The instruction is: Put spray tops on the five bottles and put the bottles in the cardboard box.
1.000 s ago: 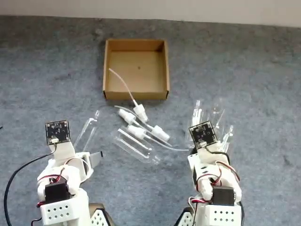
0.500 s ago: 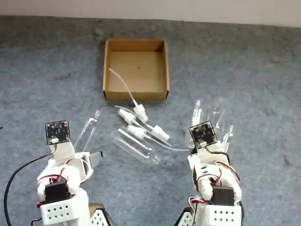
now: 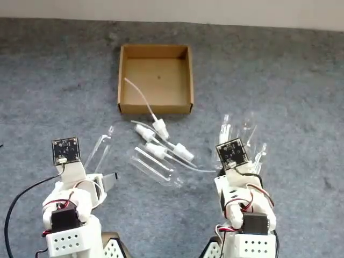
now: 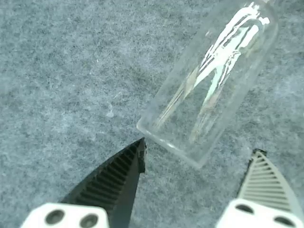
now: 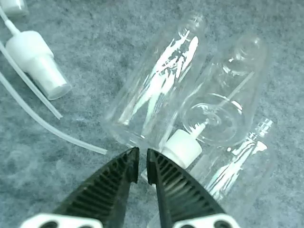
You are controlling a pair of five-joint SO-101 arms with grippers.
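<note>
Left wrist view: the left end effector [image 4: 199, 148] hangs low over the grey bench [image 4: 57, 71], half open, with a clear bottle [image 4: 213, 80] lying just ahead of its tips. The right end effector [image 5: 142, 152], narrowed to a slit and holding nothing, points at a white spray top [image 5: 183, 147] against clustered bottles [image 5: 161, 80]. The cardboard box [image 3: 156, 109] sits well beyond both.

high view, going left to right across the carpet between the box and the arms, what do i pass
lone clear bottle → loose spray tops → cluster of clear bottles. The bottle lying just under the spray tops overlaps them, so it is left out.
</note>
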